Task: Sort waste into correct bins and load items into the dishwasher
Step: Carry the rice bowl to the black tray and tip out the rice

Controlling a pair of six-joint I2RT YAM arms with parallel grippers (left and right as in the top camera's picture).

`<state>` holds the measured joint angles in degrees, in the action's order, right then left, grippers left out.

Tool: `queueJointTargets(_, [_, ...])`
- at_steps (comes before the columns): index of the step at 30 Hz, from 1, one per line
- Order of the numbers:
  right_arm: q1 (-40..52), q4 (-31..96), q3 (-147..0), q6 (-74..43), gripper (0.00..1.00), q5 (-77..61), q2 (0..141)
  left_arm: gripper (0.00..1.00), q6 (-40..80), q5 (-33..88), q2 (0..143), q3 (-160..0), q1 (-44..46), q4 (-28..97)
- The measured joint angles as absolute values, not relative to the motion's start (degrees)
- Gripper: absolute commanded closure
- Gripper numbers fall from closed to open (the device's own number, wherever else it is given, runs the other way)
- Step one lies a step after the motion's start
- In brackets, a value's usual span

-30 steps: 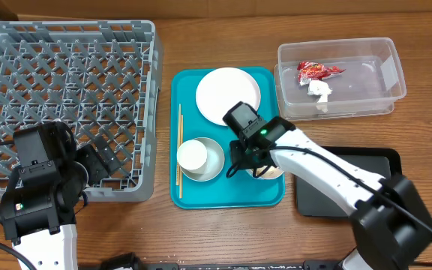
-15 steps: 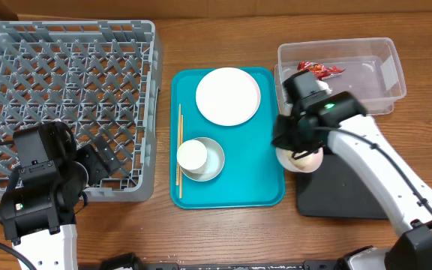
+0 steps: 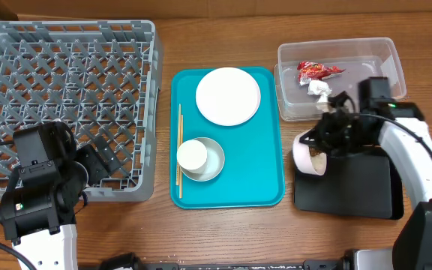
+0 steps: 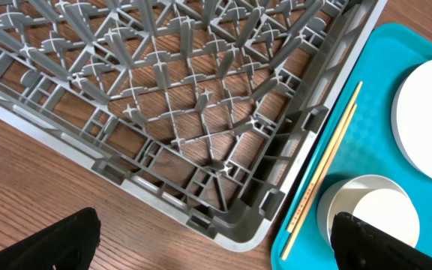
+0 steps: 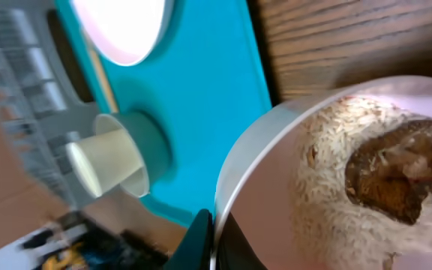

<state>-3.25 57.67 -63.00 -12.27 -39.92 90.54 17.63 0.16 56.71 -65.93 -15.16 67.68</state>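
My right claw (image 3: 327,142) is pinched shut on the rim of the pale pink bowl (image 3: 306,155), at the right of the overhead frame. The bowl is tipped on its side, with its mouth over the left edge of the black tray (image 3: 358,187). In my wrist view the white rice (image 5: 336,150) and the dark brown scraps (image 5: 400,169) are inside the bowl. I see none on the tray, so I judge this tip-out has begun but is not finished.

My left claw (image 4: 216,247) is spread wide and holds nothing. It hangs at the lower left of the overhead frame, over the near corner of the grey dish rack (image 3: 66,90).

Done, as far as I can see: the red wrapper (image 3: 317,70) and the crumpled tissue (image 3: 319,90) lie in the clear tub (image 3: 396,67) at the upper right. That makes 2 waste items sorted.

Left to do: empty the food into the black tray, then load everything. The rack in the upper left has nothing in it. The teal tray (image 3: 253,165) in the centre carries the white plate (image 3: 228,96) at its top. Lower left on it a white cup (image 3: 192,154) sits inside a bowl (image 3: 214,161), and the chopsticks (image 3: 179,150) lie along its left edge. With the pink bowl in my grip, that makes 5 kinds of item yet to reach the rack. I would put the task at well under half done.
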Motion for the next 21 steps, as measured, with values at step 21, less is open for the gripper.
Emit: queueJointTargets(21, [-20.7,57.1,-56.5,-7.7,0.96,-62.2,90.5,0.00,17.6,0.2,56.7,-65.9,-15.2,67.7])
